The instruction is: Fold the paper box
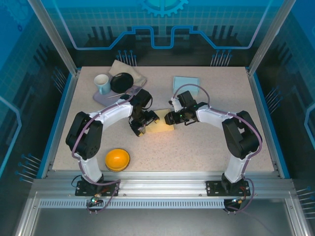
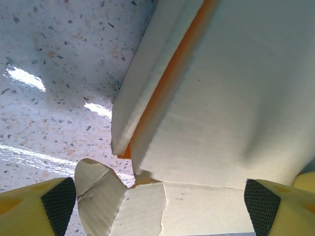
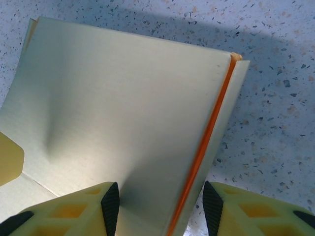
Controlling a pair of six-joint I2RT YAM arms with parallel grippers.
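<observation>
The paper box [image 1: 161,128] is pale yellow card with an orange inside, lying partly folded at the table's middle between both grippers. My left gripper [image 1: 142,124] sits at its left end. In the left wrist view this gripper [image 2: 160,204] stands wide open, with the box's end panel [image 2: 206,206] and a curled flap [image 2: 98,196] lying between the pads [image 2: 59,201]. My right gripper [image 1: 170,118] is at the box's right end. In the right wrist view it [image 3: 161,206] is open and straddles the box's [image 3: 123,108] doubled edge with the orange seam [image 3: 206,132]. Its left pad [image 3: 110,206] rests on the dented panel; bare table shows beside the right pad.
An orange bowl [image 1: 117,159] sits near the left arm's base. At the back left are a white mug [image 1: 102,83], a black round lid [image 1: 121,82], a beige cloth [image 1: 130,70] and a grey board [image 1: 110,97]. A light blue pad [image 1: 185,83] lies at the back middle.
</observation>
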